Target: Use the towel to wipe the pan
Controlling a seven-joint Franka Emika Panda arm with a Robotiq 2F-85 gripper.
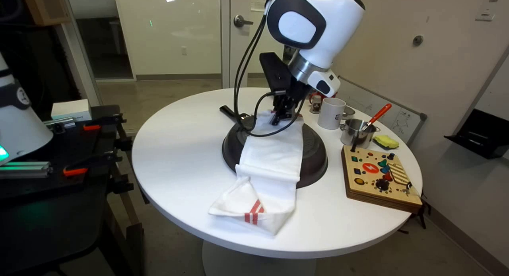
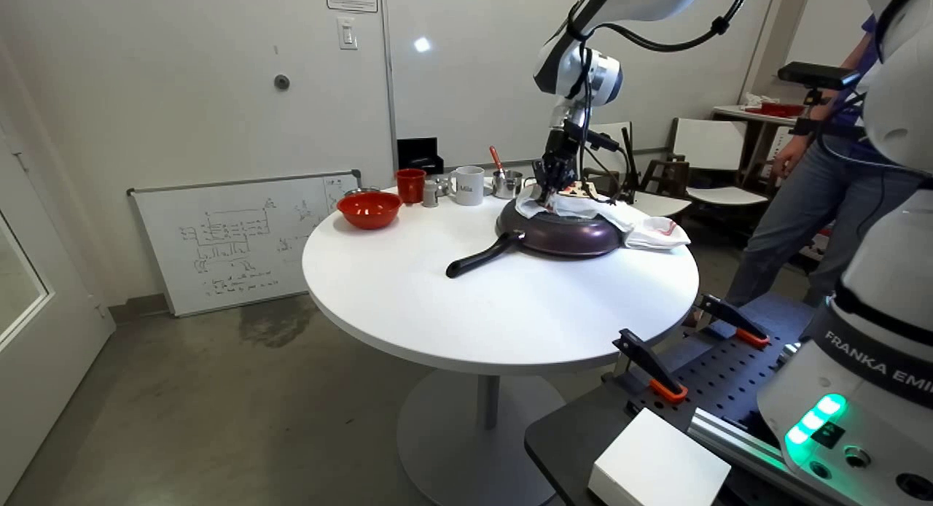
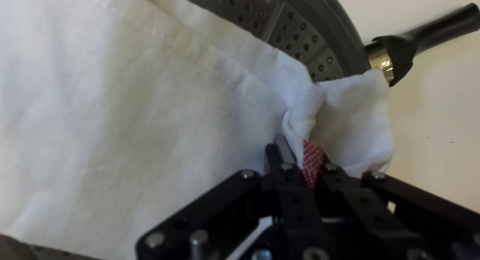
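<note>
Wiping step: looks to be in hand, with pinched towel (image 1: 274,148) laid across pan (image 2: 568,236); cannot tell whether mid-stroke or between strokes.
Next move: calls for pressing lightly and drawing the pinched end over the bare parts of the pan's base (image 3: 292,39), without loosening the hold.
Fingers (image 3: 284,151): closed together with only cloth between; grip a bunched fold of the towel, with a bit of red weave caught in the pinch.
Towel: runs as a long strip over the base, from close by the handle (image 2: 481,256) down past the opposite edge; ends on the table (image 1: 179,148) in a loose fold with red stripes (image 1: 251,217).
Towel corner: pokes out past the pan's edge just beside the handle, in the wrist view.
Pan: rests upside down on the table, with dimpled base upward; may turn or slide under a hard push.
Arm (image 1: 306,33): reaches in from above, bent downward at the wrist, in both exterior views.
Gripper (image 1: 280,116): points steeply down at a slight tilt, low over the handle side of the base, with tips down in the cloth.
Cable (image 1: 260,135): loops low in front of the towel in an exterior view; may snag on a wide sweep.
</note>
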